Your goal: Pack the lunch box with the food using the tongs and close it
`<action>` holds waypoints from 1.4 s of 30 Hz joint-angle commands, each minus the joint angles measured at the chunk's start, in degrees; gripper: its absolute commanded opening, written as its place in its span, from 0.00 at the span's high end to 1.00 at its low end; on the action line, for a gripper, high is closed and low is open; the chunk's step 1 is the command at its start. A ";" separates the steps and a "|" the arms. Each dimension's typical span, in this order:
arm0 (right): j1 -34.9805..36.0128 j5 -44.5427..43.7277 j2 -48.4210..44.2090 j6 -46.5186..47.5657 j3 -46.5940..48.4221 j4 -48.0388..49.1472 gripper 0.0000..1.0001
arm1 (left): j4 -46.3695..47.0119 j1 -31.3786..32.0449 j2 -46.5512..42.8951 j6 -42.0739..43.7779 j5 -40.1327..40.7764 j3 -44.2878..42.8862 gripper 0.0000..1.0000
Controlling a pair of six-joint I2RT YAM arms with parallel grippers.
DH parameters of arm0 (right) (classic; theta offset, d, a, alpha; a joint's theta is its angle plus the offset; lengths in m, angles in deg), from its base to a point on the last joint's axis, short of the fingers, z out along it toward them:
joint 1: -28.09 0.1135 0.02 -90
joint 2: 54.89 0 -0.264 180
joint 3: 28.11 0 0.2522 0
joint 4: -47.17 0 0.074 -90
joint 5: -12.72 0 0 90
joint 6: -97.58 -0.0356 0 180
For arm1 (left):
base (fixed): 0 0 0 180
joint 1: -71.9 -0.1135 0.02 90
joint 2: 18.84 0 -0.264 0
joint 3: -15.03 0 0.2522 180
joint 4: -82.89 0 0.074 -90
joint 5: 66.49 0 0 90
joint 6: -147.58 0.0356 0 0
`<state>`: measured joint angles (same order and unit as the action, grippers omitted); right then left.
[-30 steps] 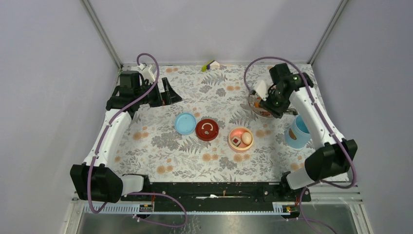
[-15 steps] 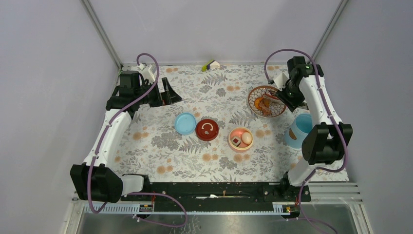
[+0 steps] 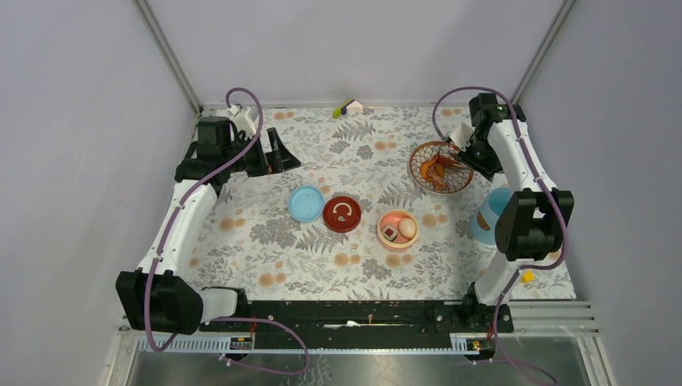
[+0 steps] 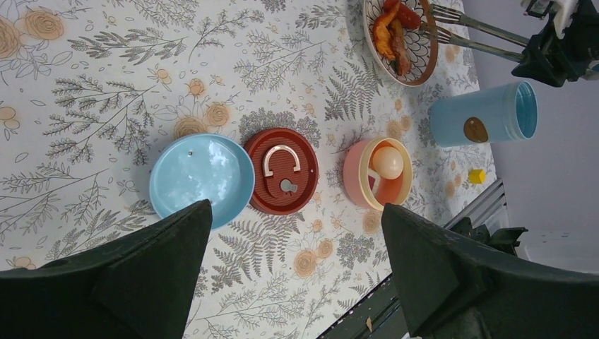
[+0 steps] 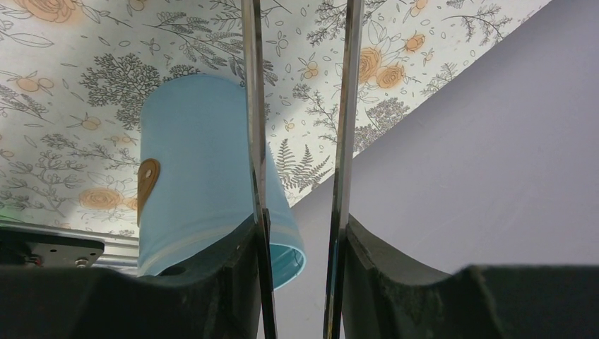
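Observation:
The salmon-pink bowl [image 3: 397, 229] [image 4: 374, 173] holds a white egg [image 3: 408, 227] and a dark red chunk [image 3: 390, 233]. The light-blue shell [image 3: 492, 215] [image 5: 198, 169] lies at the right, and the light-blue disc [image 3: 306, 203] [image 4: 201, 180] sits mid-table. Orange-red food [image 3: 438, 167] [image 4: 394, 28] lies in the patterned dish [image 3: 423, 154]. My right gripper [image 3: 474, 153] [image 5: 300, 240] is shut on the silvery tongs [image 4: 480, 35] [image 5: 254, 106], whose tips reach the dish's rim. Far back on the left, my left gripper [image 3: 273, 153] [image 4: 297, 212] is open and holds nothing.
A red-brown lid [image 3: 343, 214] [image 4: 281, 169] lies between the disc and the bowl. A small yellow piece [image 3: 527, 276] [image 4: 477, 176] sits near the table's front right corner. A green-and-purple object [image 3: 347, 106] rests at the back edge. Grey walls enclose the table.
My right gripper has moved with the tongs from over the dish to its right side, and the right arm's elbow has swung back. The left arm has not moved.

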<state>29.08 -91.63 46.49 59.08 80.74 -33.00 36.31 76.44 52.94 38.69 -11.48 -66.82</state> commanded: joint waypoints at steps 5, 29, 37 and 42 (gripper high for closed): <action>0.72 -4.69 2.50 0.52 3.20 0.50 0.56 | 3.11 -0.49 -0.68 0.09 -2.21 -0.58 0.01; 2.61 -8.04 11.25 0.73 9.16 0.29 0.56 | 3.43 -0.84 -0.10 0.26 -2.45 0.28 0.01; 2.61 -6.89 12.23 0.05 12.04 -1.65 0.62 | 3.51 -1.02 -0.15 0.26 -2.37 0.33 0.01; 2.61 -2.84 10.86 -1.77 15.86 -4.80 0.66 | 3.46 -1.15 -0.20 0.11 -2.59 0.34 0.01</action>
<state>31.16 -97.16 58.86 58.82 91.43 -34.01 36.72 75.78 52.97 38.69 -12.35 -66.56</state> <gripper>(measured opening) 0.388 0.989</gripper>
